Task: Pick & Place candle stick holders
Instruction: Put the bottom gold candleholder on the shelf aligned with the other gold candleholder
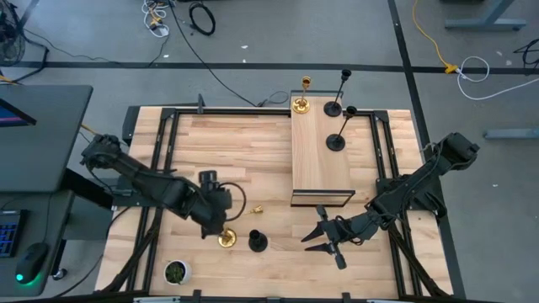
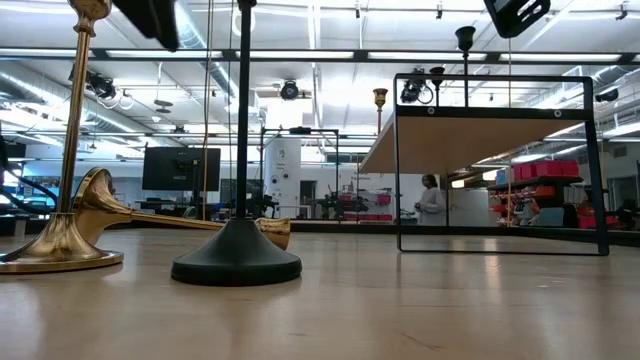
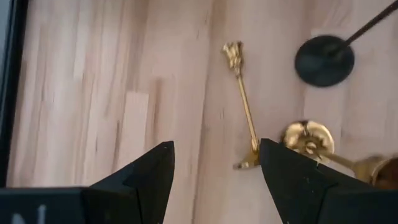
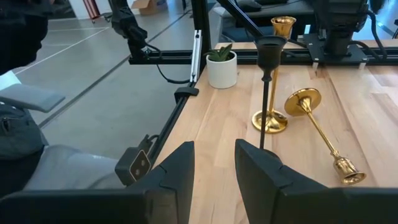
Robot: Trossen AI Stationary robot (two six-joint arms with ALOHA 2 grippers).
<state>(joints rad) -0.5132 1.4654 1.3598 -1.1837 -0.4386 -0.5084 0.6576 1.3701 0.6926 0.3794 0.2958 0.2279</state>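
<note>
A gold candle stick holder (image 1: 227,239) and a black one (image 1: 258,243) stand upright on their round bases near the table's front. A second gold one (image 3: 244,106) lies on its side beside them, its cup (image 1: 257,208) pointing toward the far right. On the raised wooden platform (image 1: 320,164) stand one gold holder (image 1: 301,104) and two black ones (image 1: 334,108) (image 1: 337,141). My left gripper (image 1: 217,227) (image 3: 214,146) hangs open above the lying gold holder and touches nothing. My right gripper (image 1: 315,239) (image 4: 214,144) is open, right of the black holder (image 4: 267,81), nothing between its fingers.
A small white pot with a green plant (image 1: 176,271) stands at the near left corner. The platform's black frame (image 1: 322,199) lies just behind my right gripper. Bare wood spreads over the table's far left (image 1: 227,147).
</note>
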